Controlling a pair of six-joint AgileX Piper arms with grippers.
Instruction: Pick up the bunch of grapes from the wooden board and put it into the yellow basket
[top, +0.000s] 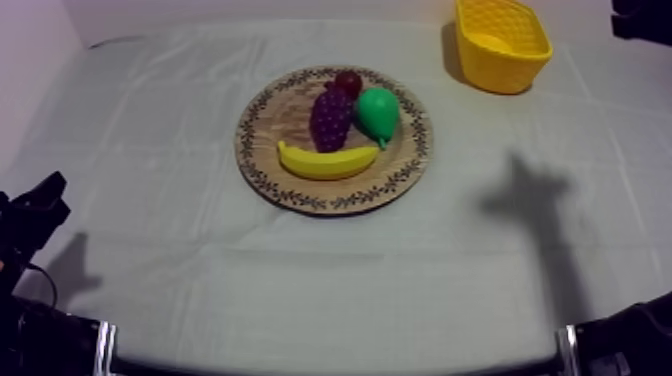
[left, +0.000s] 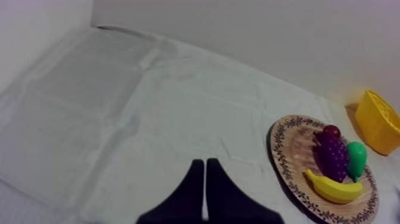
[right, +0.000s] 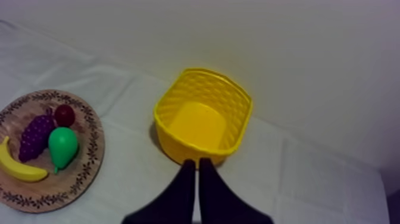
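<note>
Bunch of grapes (top: 331, 117) was seen lying on the wooden board (top: 262, 150) at mid-tabletop (top: 180, 270), just beside the pear (top: 379, 113) and just behind the banana (top: 325, 162). Small red fruit (top: 348, 82) was noted at the grapes' far end. Yellow basket (top: 500, 45) was set upright at the far right, well apart from the board. Left jaws were pressed together into a narrow wedge, gripping nothing, over bare tabletop near the board. Right jaws were likewise closed on nothing, high above the tabletop.
</note>
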